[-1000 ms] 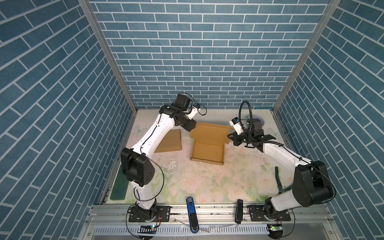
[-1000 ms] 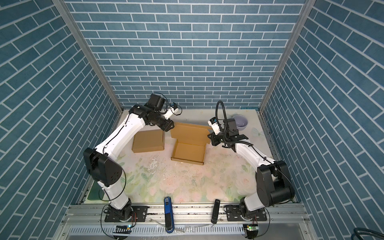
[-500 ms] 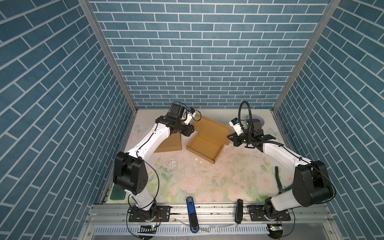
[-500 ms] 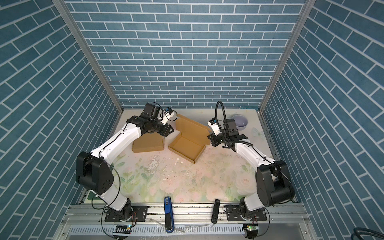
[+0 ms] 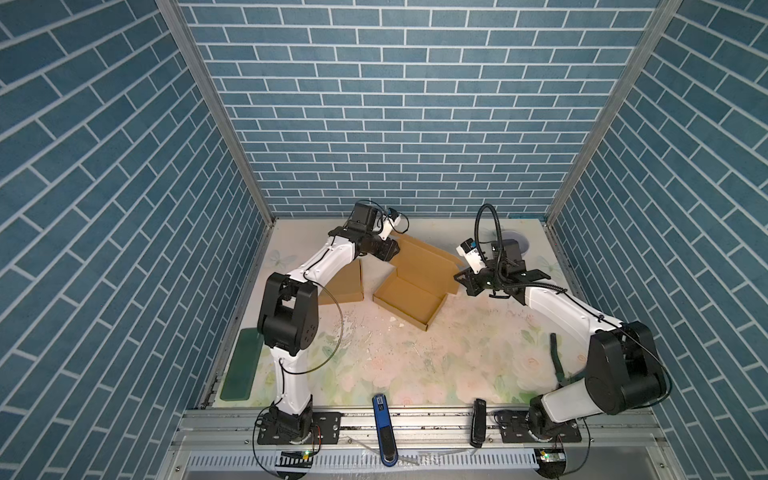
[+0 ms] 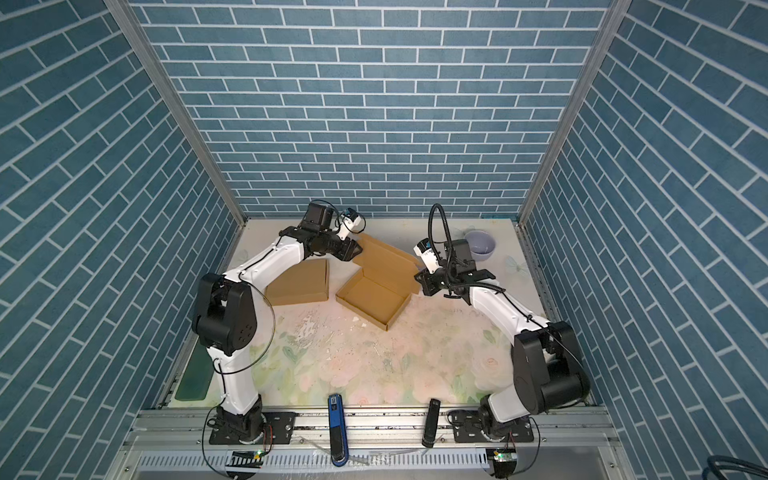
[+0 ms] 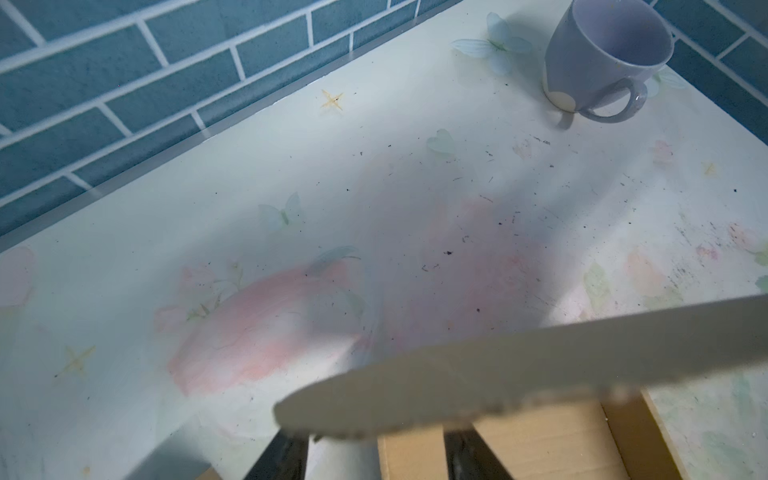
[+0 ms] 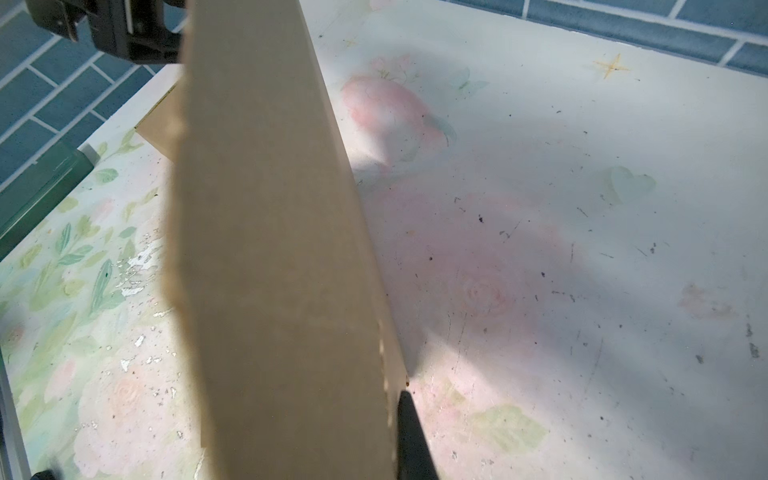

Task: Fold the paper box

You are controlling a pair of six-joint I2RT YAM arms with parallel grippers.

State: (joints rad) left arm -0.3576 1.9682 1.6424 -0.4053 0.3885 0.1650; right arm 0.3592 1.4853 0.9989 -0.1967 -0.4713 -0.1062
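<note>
The brown paper box [image 5: 409, 300] [image 6: 372, 299] lies open and askew mid-table, its lid [image 5: 426, 259] tilted up behind the tray. My left gripper [image 5: 392, 254] [image 6: 355, 250] is at the lid's far left corner. In the left wrist view its fingers [image 7: 286, 455] stand apart, with a blurred flap [image 7: 519, 365] lying across their tips. My right gripper [image 5: 460, 281] [image 6: 420, 282] is shut on the lid's right end. In the right wrist view the cardboard panel [image 8: 270, 249] fills the middle; only one finger [image 8: 411, 436] shows beside it.
A second, closed cardboard box [image 5: 347, 282] [image 6: 301, 282] lies left of the open one, under my left arm. A lilac mug [image 6: 480, 243] [image 7: 602, 58] stands at the back right. A green pad [image 5: 243, 363] lies along the left edge. Tools [image 5: 382, 419] lie at the front rail.
The box has swung from square to diagonal, its tray now pointing front left, and its lid is still tilted up. My left gripper drew away from the lid and came back to its corner. The right gripper kept its hold.
</note>
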